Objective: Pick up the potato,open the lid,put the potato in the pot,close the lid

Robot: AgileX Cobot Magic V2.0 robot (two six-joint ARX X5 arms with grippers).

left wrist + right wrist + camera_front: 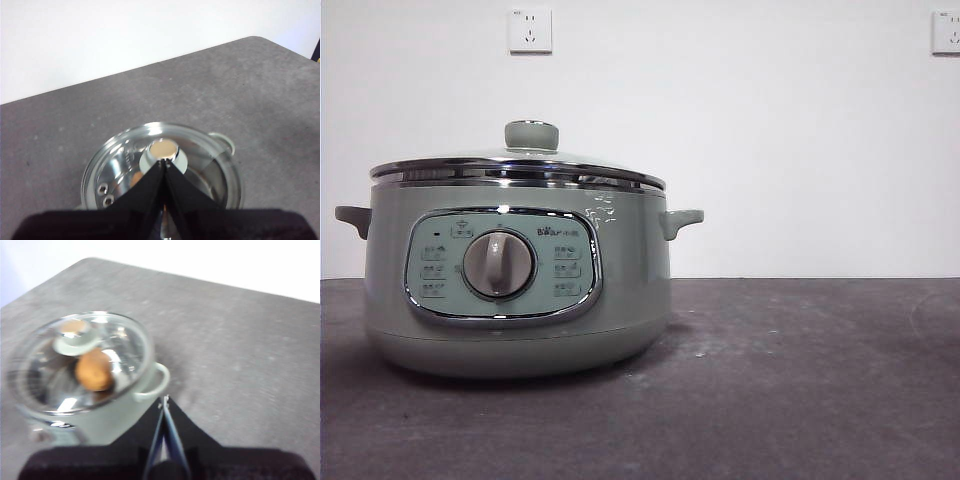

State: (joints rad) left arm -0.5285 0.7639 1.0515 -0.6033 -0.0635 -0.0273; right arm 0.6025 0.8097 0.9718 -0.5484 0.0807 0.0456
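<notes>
Front view hides the potato (pixel 94 369) completely, it only shows through the glass lid (pixel 520 163) sitting shut on the pot (pixel 515 290). Loads of bare table (pixel 800 380) to one side. Left hand (pixel 164 161) pinched closed above the knob, right hand (pixel 164 399) closed, empty, beside the pot

The pot (pixel 520 290) is pale sage green, with a chrome-framed panel (pixel 502 266) and a grey dial (pixel 499 264) at its middle. The lid (pixel 517 165) is clear glass with a chrome rim; its knob (pixel 531 135) is the same sage green. Through the glass, the potato (pixel 93 370) shows orange-brown. The tabletop (pixel 800 380) is dark mottled grey, the wall (pixel 770 130) white with white sockets (pixel 530 30). Both the left hand (pixel 164 161) and the right hand (pixel 164 399) are black.
</notes>
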